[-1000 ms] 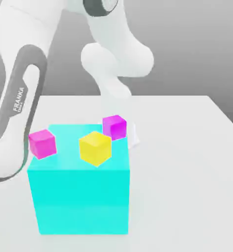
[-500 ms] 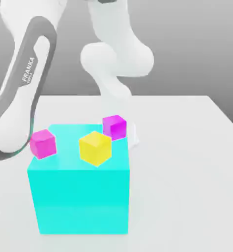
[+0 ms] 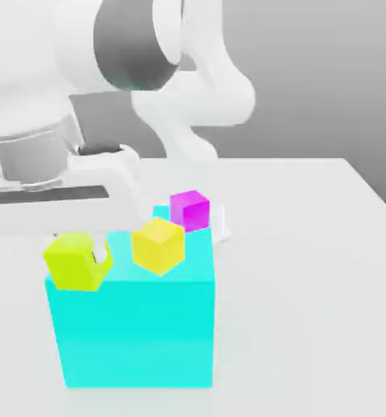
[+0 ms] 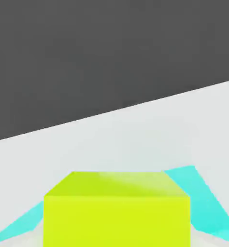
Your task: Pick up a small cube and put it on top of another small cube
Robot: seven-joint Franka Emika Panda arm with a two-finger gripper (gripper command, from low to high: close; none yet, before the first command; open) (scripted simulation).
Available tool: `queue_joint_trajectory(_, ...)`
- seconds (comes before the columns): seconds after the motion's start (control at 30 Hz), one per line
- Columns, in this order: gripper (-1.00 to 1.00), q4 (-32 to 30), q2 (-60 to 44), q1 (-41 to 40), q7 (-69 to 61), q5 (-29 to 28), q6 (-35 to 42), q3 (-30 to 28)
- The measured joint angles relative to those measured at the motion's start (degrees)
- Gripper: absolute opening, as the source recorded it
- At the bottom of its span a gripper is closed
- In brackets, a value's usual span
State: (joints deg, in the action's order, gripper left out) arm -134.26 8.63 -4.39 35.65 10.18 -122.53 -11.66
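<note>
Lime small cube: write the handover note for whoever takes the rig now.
Gripper: shut on the lime small cube, in front of the exterior view's left part of the cyan block.
Other small cubes: golden-yellow and violet-magenta, by the block's far right.
Done: cube grasped.
Left: set it on another small cube, release.

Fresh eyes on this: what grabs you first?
First, the big cyan block in the exterior view, with the golden-yellow cube on its top and a violet-magenta cube toward the back right corner. Next, the lime yellow-green cube at the exterior view's left, just under the white end effector; it also looms large in the hand view.
</note>
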Motion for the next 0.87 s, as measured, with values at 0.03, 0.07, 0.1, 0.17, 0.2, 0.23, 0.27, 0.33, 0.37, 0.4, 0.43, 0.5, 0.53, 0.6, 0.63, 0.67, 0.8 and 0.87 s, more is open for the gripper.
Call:
queue_joint_trajectory(0.03, -1.00, -1.09, 2.07, 0.21, 0.60, -0.43, 0.90, 0.59)
queue_joint_trajectory(0.07, -1.00, -2.18, 4.14, 0.42, 1.19, -0.85, 1.80, 1.23)
queue_joint_trajectory(0.1, -1.00, -3.26, 6.21, 0.65, 1.77, -1.28, 2.73, 1.85)
queue_joint_trajectory(0.17, -1.00, -5.45, 10.35, 1.00, 2.91, -2.06, 4.52, 3.25)
queue_joint_trajectory(0.2, -1.00, -6.53, 12.42, 1.13, 3.44, -2.43, 5.44, 3.99)
queue_joint_trajectory(0.23, -1.00, -7.62, 14.48, 1.23, 3.96, -2.75, 6.35, 4.75)
queue_joint_trajectory(0.27, -1.00, -8.71, 16.55, 1.36, 4.49, -3.12, 7.25, 5.49)
queue_joint_trajectory(0.33, -1.00, -10.90, 20.70, 1.62, 5.51, -3.81, 9.05, 6.95)
queue_joint_trajectory(0.37, -1.00, -11.98, 22.77, 1.73, 6.00, -4.13, 9.96, 7.69)
queue_joint_trajectory(0.4, -1.00, -13.07, 24.84, 1.84, 6.49, -4.45, 10.87, 8.43)
queue_joint_trajectory(0.43, -1.00, -14.16, 26.92, 1.96, 6.96, -4.76, 11.78, 9.17)
queue_joint_trajectory(0.5, -1.00, -16.31, 31.09, 2.19, 7.85, -5.34, 13.64, 10.64)
queue_joint_trajectory(0.53, -1.00, -17.60, 33.19, 2.10, 8.46, -5.74, 14.21, 11.43)
queue_joint_trajectory(0.6, -1.00, -21.17, 37.39, 1.04, 10.58, -7.13, 13.72, 13.22)
queue_joint_trajectory(0.63, -1.00, -22.96, 38.04, 0.72, 11.13, -7.45, 12.27, 13.74)
queue_joint_trajectory(0.67, -1.00, -24.69, 37.96, 0.52, 11.36, -7.52, 10.30, 14.09)
queue_joint_trajectory(0.8, 1.00, -29.73, 36.22, 0.29, 11.42, -7.28, 3.39, 14.68)
queue_joint_trajectory(0.87, 1.00, -29.73, 36.22, 0.29, 11.42, -7.28, 3.39, 14.68)
